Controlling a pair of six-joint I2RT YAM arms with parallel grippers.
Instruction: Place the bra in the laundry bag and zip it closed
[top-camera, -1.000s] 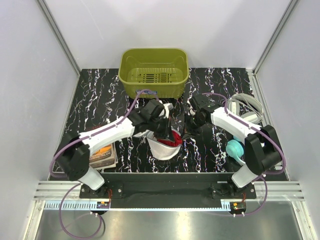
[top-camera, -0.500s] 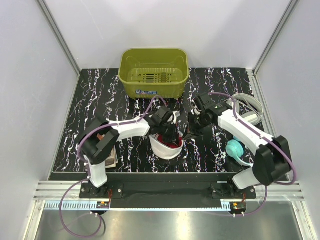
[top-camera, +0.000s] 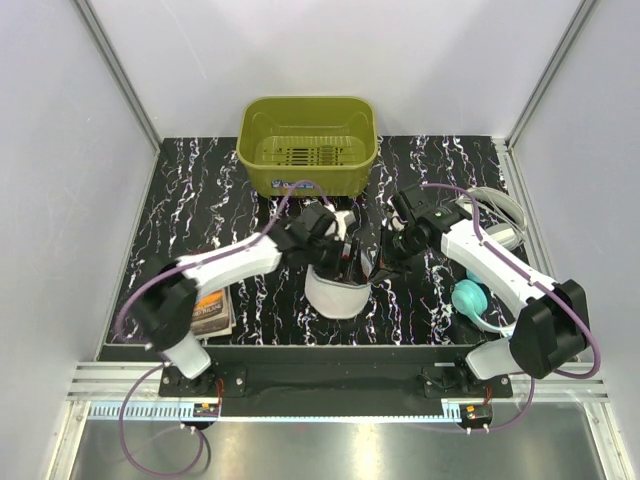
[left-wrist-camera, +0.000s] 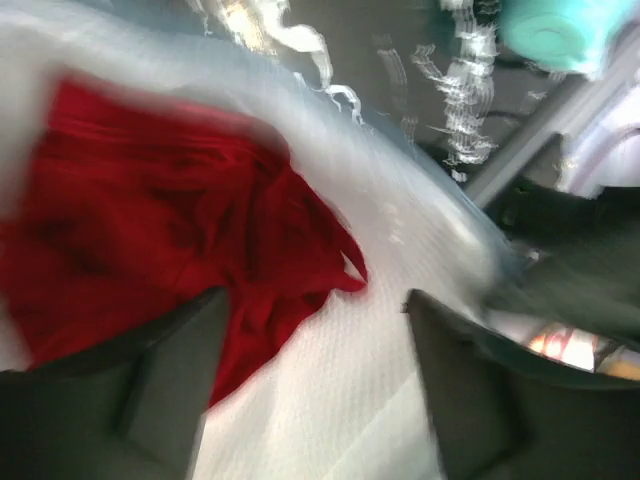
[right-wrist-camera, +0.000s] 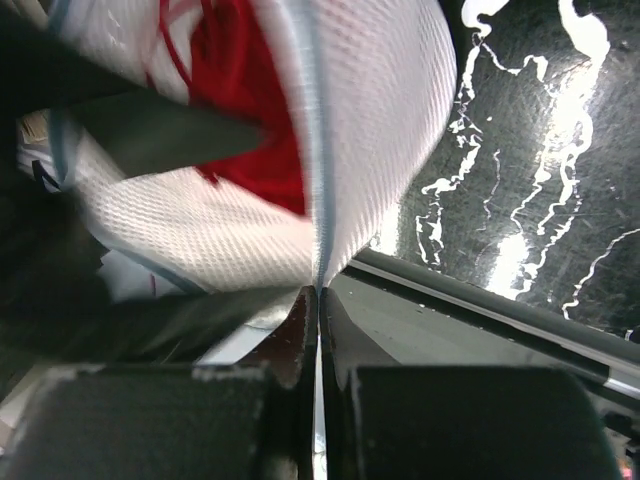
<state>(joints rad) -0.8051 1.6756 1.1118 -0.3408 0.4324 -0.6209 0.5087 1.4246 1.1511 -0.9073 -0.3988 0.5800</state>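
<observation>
Bra (left-wrist-camera: 160, 240) now hidden inside laundry bag (top-camera: 335, 297); right gripper (right-wrist-camera: 318, 300) pinching rim.

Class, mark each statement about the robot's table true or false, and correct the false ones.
1. The small red fabric bra lies inside the white round mesh laundry bag. True.
2. The right pincer is open, clear of the bag. False: it is shut on the bag's rim.
3. The left pincer is open above the bra. True.
4. The olive-green plastic basket holds the bra. False: the bra is in the bag.
5. The teal rounded item lies by the left arm. False: it lies by the right arm.
</observation>
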